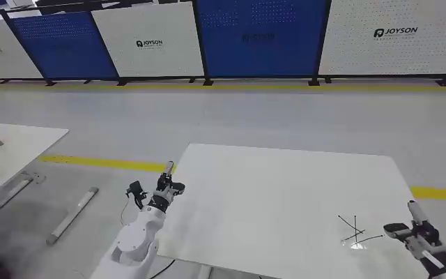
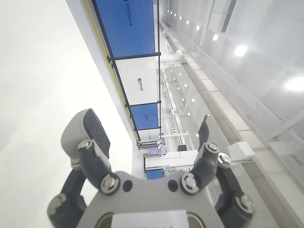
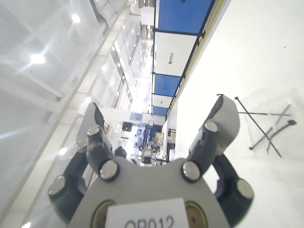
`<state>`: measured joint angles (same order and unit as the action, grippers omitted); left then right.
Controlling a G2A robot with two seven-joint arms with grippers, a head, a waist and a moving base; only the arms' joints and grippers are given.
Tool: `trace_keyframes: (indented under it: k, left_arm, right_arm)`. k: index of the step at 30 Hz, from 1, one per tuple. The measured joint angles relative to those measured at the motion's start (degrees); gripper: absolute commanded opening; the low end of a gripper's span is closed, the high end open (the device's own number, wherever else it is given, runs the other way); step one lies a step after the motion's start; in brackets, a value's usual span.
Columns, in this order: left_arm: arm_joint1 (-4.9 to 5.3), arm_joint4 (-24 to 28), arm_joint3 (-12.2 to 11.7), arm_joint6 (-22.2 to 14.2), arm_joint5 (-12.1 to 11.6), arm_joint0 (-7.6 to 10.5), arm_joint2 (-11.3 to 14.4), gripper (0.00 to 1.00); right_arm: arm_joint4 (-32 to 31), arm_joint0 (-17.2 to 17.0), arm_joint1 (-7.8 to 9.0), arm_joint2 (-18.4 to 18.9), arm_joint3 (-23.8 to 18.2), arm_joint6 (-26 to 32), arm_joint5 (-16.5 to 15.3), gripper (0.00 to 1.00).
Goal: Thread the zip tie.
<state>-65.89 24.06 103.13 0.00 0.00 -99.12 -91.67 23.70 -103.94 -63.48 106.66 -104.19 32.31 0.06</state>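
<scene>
Black zip ties lie crossed over one another on the white table near its front right corner; the right wrist view shows the zip ties partly under a clear plastic bag. My right gripper hangs open just to the right of them, over the table's right edge, nothing between its fingers. Over at the table's left edge my left gripper points away from me, open and empty, its fingers spread wide.
Another white table stands at the far left, with a grey bar on the floor between the tables. Blue and white panel walls line the back behind a yellow floor line.
</scene>
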Motion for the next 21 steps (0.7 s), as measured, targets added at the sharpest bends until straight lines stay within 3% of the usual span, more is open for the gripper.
trace_keyframes:
  k: [2,14,17,21]
  left_arm:
    - [0.0,0.0,0.0,0.0,0.0,0.0,0.0,1.0]
    - [0.0,0.0,0.0,0.0,0.0,0.0,0.0,1.0]
    - [0.0,0.0,0.0,0.0,0.0,0.0,0.0,1.0]
    - [0.0,0.0,0.0,0.0,0.0,0.0,0.0,1.0]
  right_arm:
    - [-0.1,0.0,0.08,0.3,0.2,2.1,0.2,1.0]
    - [0.1,0.1,0.06,0.4,0.3,1.2,0.1,1.0]
    - [2.2,0.4,0.29,3.1,3.2,4.4,-3.1,1.0]
    - [1.6,1.1,0.64,4.9,6.2,7.4,-3.7,1.0]
